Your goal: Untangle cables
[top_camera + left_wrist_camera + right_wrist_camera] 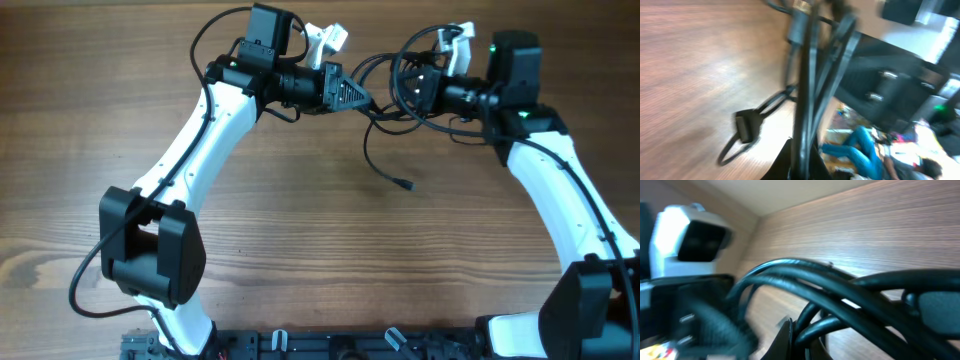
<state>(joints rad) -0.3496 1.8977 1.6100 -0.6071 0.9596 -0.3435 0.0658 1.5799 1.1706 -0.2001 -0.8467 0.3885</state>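
A tangle of thin black cables (385,95) hangs in the air between my two grippers at the far middle of the table. One loose end with a small plug (403,184) trails down to the wood. My left gripper (352,95) is shut on the cables from the left; in the left wrist view the strands (807,85) run straight out of its jaws (802,165). My right gripper (412,92) is shut on the cables from the right; in the right wrist view thick loops (840,295) fill the frame at its jaws (807,340).
The wooden table (300,220) lies under both arms. The white arm links (185,150) (565,190) stretch from the near corners toward the far edge. A black rail (330,345) runs along the near edge.
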